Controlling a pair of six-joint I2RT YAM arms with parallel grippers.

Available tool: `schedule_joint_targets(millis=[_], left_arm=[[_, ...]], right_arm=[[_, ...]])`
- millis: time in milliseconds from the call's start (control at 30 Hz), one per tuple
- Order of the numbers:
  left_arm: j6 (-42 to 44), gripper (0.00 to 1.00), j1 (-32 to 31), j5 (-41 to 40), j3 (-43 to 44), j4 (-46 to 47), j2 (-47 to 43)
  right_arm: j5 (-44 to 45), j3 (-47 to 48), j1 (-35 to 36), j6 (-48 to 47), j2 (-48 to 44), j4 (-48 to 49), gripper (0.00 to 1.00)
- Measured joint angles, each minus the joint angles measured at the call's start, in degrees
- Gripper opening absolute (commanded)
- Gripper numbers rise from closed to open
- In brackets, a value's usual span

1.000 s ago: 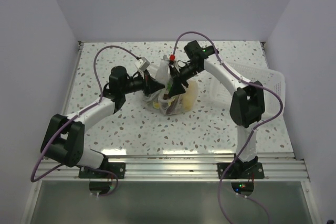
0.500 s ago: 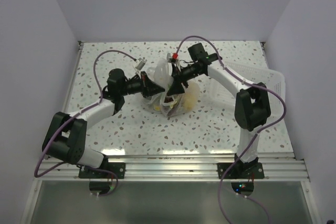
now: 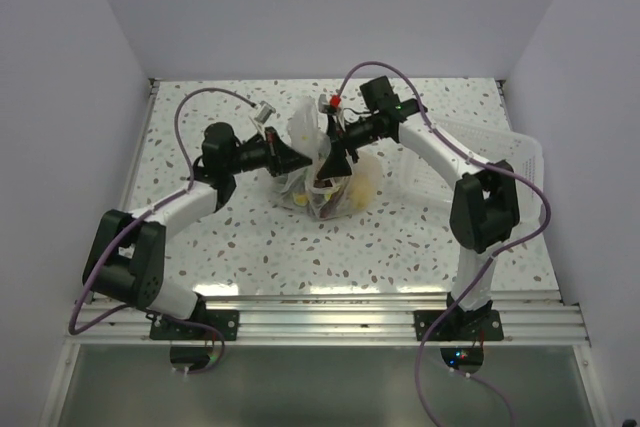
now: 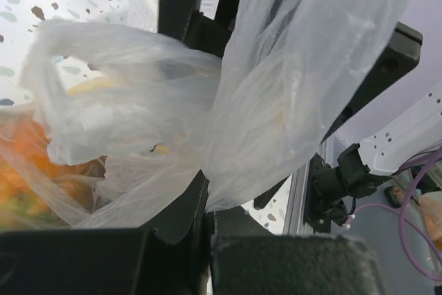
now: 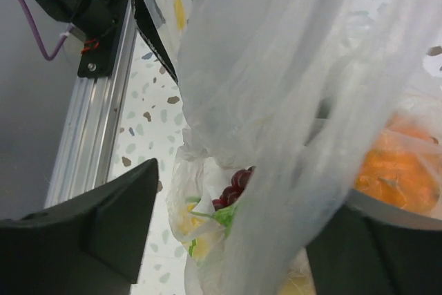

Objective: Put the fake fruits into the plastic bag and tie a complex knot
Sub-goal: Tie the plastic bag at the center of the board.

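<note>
In the middle of the speckled surface (image 3: pixel 230 237), one plastic bag (image 3: pixel 318 179), clear and crinkled, resting on its base with the loose top raised. Inside, seen through the film, the fake fruits (image 5: pixel 399 165): one orange, one dark red bunch, one yellow piece with some green beside it. Three counted for sure, exact total impossible to tell.

Two arms, one pincer on each, both meeting at the top of the bag. Left pincer (image 3: pixel 298 159) pressed together, pinching a gathered strip of the film between its tips. Right pincer (image 3: pixel 324 161) spread wide, with a broad sheet of the bag hanging between its two fingers (image 5: pixel 103 229); contact with the pads not possible to tell.

To the right, apart from the bag, one white slotted tray (image 3: pixel 505 162), with the right arm passing over its near side.
</note>
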Motion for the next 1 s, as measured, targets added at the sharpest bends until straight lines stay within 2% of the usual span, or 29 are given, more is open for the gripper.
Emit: schedule_joint_targets(millis=[167,267,400,500,533,633,733,767,800,833,867,900,933,1000], left_arm=[[6.0,0.00,-1.7,-0.5,3.8,-5.6,0.3],[9.7,0.00,-3.1,-1.2,5.9,-9.3,1.7],[14.4,0.00,-5.2,-2.2,8.1,-14.9,3.9],[17.3,0.00,-6.0,-3.0,8.6,-18.2,4.8],[18.1,0.00,-6.1,-3.1,8.6,-19.2,4.9],[20.0,0.00,-6.3,-3.6,8.6,-21.0,4.9],[21.1,0.00,-6.3,-3.7,8.6,-21.8,4.8],[21.7,0.00,-6.3,-3.7,8.6,-21.9,4.7],[22.0,0.02,-6.3,-3.8,8.6,-21.9,4.4],[22.3,0.11,-6.3,-3.8,8.6,-21.9,4.1],[22.9,0.17,-6.2,-3.8,8.6,-22.2,3.7],[23.4,0.25,-6.2,-3.8,8.6,-22.5,3.2],[23.8,0.39,-5.9,-3.5,8.6,-22.8,2.7],[24.9,0.47,-4.7,-2.2,8.6,-23.2,1.3]], right_arm=[[-0.1,1.3,0.0,-0.8,0.0,-0.9,0.91],[-0.2,1.3,0.0,-0.1,0.0,-0.7,0.91],[-0.3,1.3,0.0,1.0,0.0,-0.1,0.85],[-0.9,1.3,0.0,1.8,0.0,0.4,0.76],[-1.2,1.3,0.0,2.1,0.0,0.5,0.68],[-1.8,1.3,0.0,2.6,0.1,0.9,0.55],[-1.9,1.3,0.0,3.0,0.1,1.2,0.36],[-2.0,1.3,0.0,3.1,0.2,1.3,0.20],[-2.1,1.3,0.0,2.9,0.2,1.5,0.12],[-2.3,1.4,0.0,3.1,0.2,1.5,0.03],[-2.6,1.4,-0.1,3.1,0.2,1.6,0.00],[-2.9,1.4,-0.1,3.0,0.2,1.5,0.00],[-2.9,1.4,-0.2,3.0,0.2,1.4,0.00],[-3.0,1.4,-0.2,2.8,0.3,1.2,0.00]])
